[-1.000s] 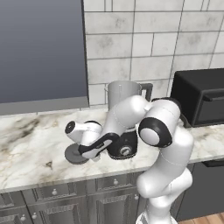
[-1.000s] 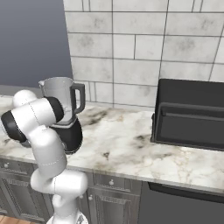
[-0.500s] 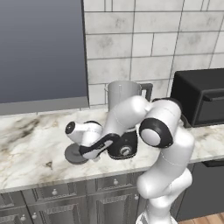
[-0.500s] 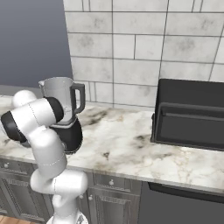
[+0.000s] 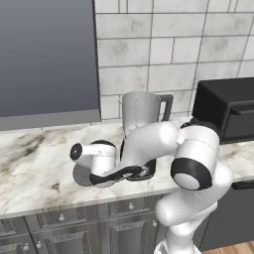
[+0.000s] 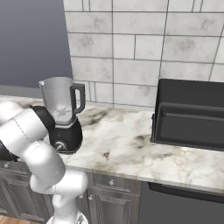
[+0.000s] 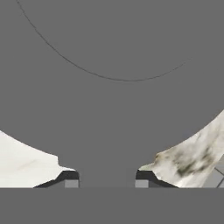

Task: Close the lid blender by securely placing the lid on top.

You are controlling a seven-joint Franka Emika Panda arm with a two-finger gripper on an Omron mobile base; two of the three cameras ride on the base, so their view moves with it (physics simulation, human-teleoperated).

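The lid (image 5: 80, 175), a flat dark grey disc, lies on the marble counter just left of the blender (image 5: 141, 115). My gripper (image 5: 92, 177) reaches down onto it from the right. In the hand view the lid (image 7: 112, 109) is very close, and its short tab runs down between my fingertips (image 7: 71, 180), which press against both of its sides. My gripper (image 7: 106, 180) is shut on that tab. The blender (image 6: 61, 103) stands upright with its clear jar open at the top, on its black base with the dial.
A black boxy oven (image 5: 227, 110) stands on the counter right of the blender, also seen as the oven (image 6: 192, 114). Behind runs a tiled wall, with a dark panel (image 5: 47, 54) at the upper left. Drawers line the counter's front edge (image 5: 49, 206).
The arm has moved, but the lid has barely moved; the hand stays low over the lid beside the blender.
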